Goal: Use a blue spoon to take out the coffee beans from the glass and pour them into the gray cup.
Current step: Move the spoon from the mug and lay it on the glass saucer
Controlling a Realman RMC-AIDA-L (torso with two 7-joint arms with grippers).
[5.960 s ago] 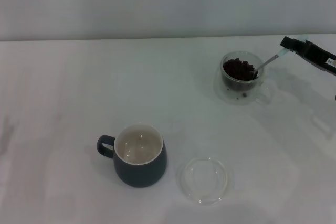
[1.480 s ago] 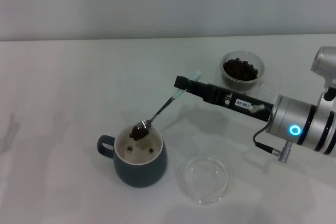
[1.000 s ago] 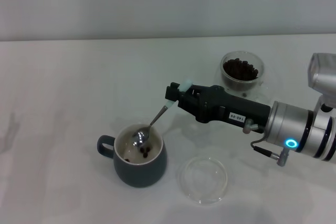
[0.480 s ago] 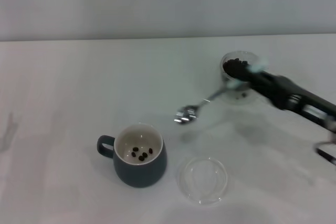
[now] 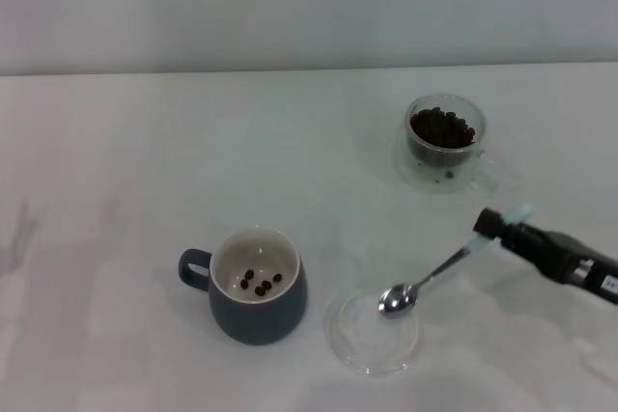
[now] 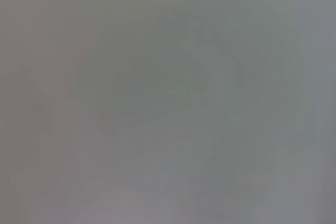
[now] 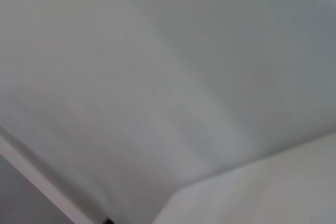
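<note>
In the head view the gray cup (image 5: 255, 287) stands at the front left with several coffee beans (image 5: 259, 281) in its cream inside. The glass (image 5: 443, 140) stands at the back right, holding many coffee beans (image 5: 441, 127). My right gripper (image 5: 492, 226) comes in from the right edge and is shut on the pale handle of the blue spoon (image 5: 427, 277). The spoon's silver bowl is empty and hangs over the clear round dish. My left gripper is out of view. Both wrist views show only blank grey-white surface.
A flat shallow clear round dish (image 5: 372, 330) lies on the white table (image 5: 145, 161) just right of the gray cup, under the spoon's bowl. A pale wall runs along the table's far edge.
The spoon tipped its beans into the gray cup. Then my right gripper pulled back toward the glass and swung to the front right, bringing the empty spoon over the clear dish.
</note>
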